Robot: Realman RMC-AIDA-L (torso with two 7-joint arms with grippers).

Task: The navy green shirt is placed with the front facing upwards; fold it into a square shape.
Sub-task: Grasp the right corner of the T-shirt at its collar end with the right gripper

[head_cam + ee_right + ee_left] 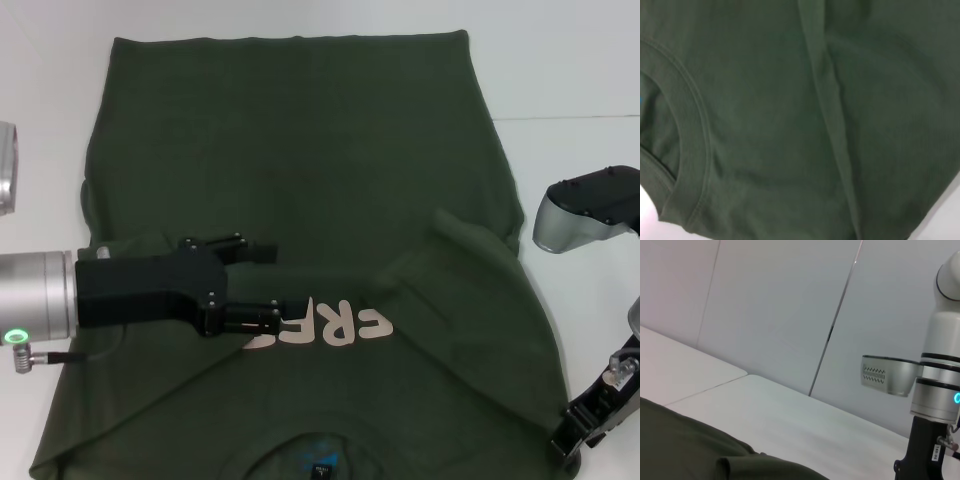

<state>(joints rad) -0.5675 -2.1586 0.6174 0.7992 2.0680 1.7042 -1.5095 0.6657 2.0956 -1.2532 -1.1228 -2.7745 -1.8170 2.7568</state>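
The navy green shirt lies flat on the white table, chest up, with its collar nearest me and its hem at the far side. Its pale letters read upside down from here. One sleeve is folded inward over the chest on the right. My left gripper reaches in from the left over the shirt's middle, open, its lower finger covering the start of the letters. My right gripper sits low at the shirt's near right edge. The right wrist view shows the collar and a folded seam.
White table surrounds the shirt on the far and right sides. The right arm's grey elbow housing hangs above the table to the shirt's right. In the left wrist view the right arm stands before a pale panelled wall.
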